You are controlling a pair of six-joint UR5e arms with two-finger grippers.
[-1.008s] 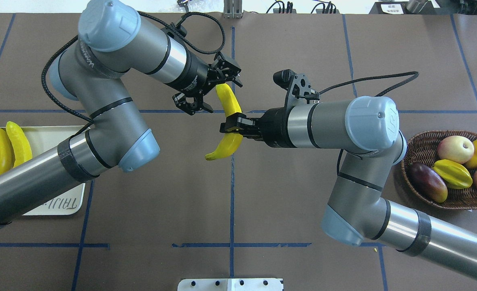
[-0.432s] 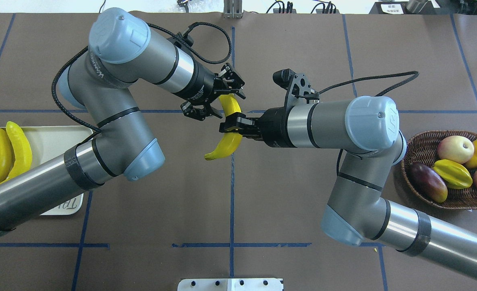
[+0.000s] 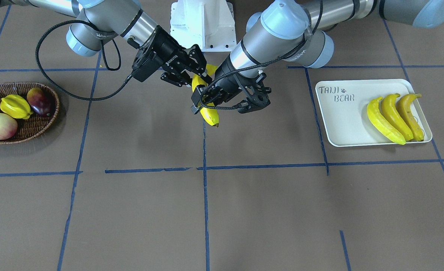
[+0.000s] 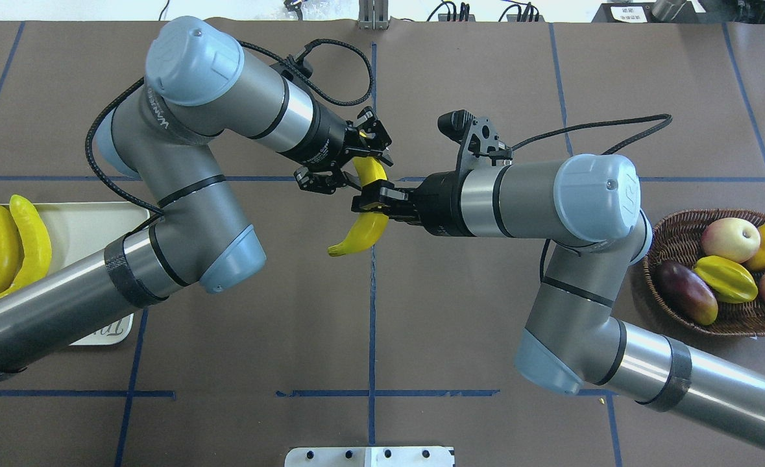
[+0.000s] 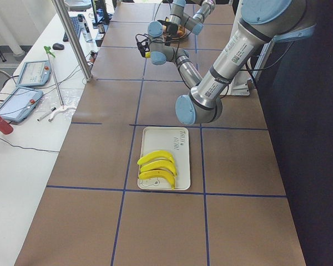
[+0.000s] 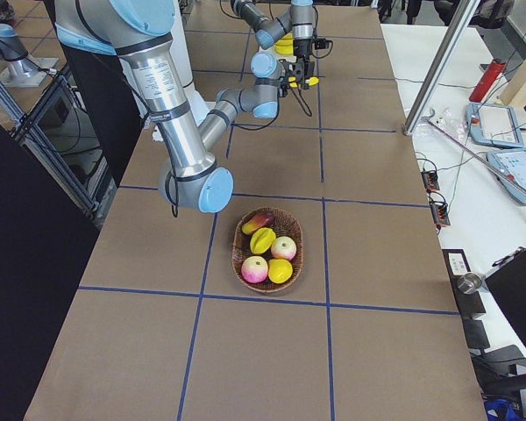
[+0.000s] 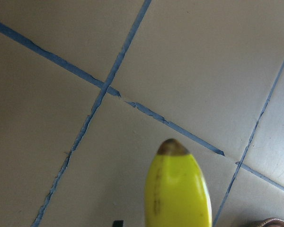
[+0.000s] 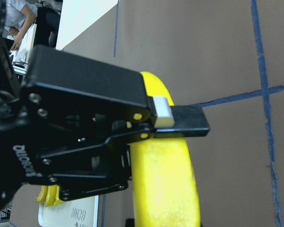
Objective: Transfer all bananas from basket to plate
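Note:
My right gripper (image 4: 372,198) (image 3: 193,77) is shut on the middle of a yellow banana (image 4: 363,233) (image 3: 210,114) and holds it above the table's centre. My left gripper (image 4: 353,162) (image 3: 222,101) is open, its jaws straddling the banana's far end. That end fills the bottom of the left wrist view (image 7: 177,189). In the right wrist view the banana (image 8: 163,189) sits by a left finger pad (image 8: 163,111). Three bananas (image 3: 391,116) (image 4: 6,250) lie side by side on the cream plate (image 3: 342,124) (image 4: 84,224). The wicker basket (image 4: 671,237) (image 3: 56,101) shows no bananas.
The basket holds apples (image 4: 730,239), a yellow starfruit (image 4: 725,279) and a dark mango (image 4: 685,292). Blue tape lines (image 4: 372,324) cross the brown table. A white mount (image 3: 203,22) stands at the robot's base. The plate's left half (image 3: 338,113) is bare.
My left gripper has moved right and closer to the banana, and its open jaws now sit around the banana's far end. The right gripper and banana have stayed still.

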